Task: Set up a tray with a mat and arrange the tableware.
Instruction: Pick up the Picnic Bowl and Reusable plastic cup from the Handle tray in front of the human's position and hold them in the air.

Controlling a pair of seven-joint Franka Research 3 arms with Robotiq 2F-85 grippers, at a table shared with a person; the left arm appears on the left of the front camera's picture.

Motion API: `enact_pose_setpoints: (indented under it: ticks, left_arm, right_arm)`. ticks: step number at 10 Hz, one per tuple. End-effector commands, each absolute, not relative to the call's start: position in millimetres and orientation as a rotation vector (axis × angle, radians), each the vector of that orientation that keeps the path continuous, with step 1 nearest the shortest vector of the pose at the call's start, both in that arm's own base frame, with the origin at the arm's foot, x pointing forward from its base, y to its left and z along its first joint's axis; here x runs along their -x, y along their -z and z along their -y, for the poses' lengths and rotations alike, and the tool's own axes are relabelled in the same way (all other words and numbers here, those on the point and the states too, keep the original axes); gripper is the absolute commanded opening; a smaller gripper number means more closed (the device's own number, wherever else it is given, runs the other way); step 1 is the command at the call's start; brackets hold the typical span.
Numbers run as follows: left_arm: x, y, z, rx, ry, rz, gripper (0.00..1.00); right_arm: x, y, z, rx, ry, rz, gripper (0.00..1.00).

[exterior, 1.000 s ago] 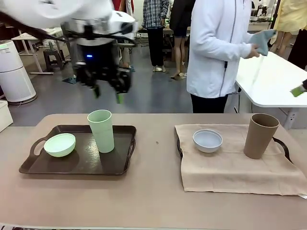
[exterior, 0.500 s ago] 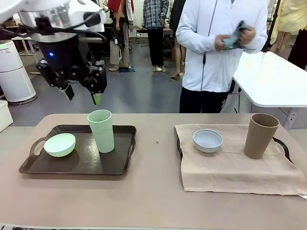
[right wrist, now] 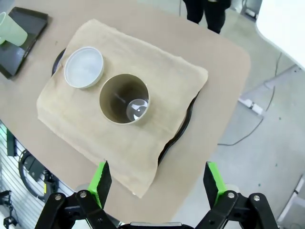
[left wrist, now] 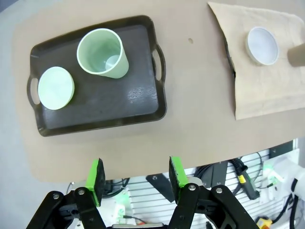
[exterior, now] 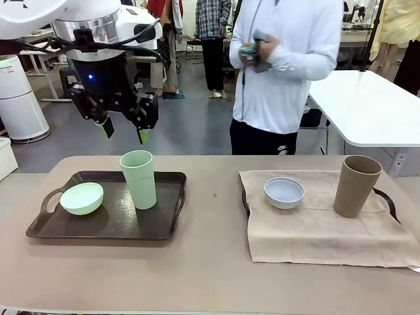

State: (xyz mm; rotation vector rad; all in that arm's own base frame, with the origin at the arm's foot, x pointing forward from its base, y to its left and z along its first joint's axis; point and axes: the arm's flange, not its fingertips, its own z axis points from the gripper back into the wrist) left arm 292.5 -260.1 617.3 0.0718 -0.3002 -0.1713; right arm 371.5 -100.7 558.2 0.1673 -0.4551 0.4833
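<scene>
Tan table [exterior: 210,282] with rounded corners. Directly on top, toward the left: dark tray [exterior: 111,223] with side handles. Well apart, toward the right: second dark tray [exterior: 388,201], covered by beige mat [exterior: 315,230], near mat corners overhanging onto tabletop.

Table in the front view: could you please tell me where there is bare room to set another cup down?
Bare: the table strip between the dark tray and the mat, and the mat's near half. Crowded: the left tray, with mint bowl and mint cup.
</scene>
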Motion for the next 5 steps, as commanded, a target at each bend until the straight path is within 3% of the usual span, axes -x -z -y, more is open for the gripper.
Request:
enact_pose_setpoints:
  ticks: [1,5]
  left_arm:
    - [-293.1,-621.2,256.3,-0.067,0.188,0.297,0.7]
    - [-293.1,-621.2,256.3,-0.067,0.188,0.297,0.7]
  right_arm:
    - [-375.2,-559.7,99.8,-0.168,-0.464,0.462,1.0]
    - [-375.2,-559.7,99.8,-0.168,-0.464,0.462,1.0]
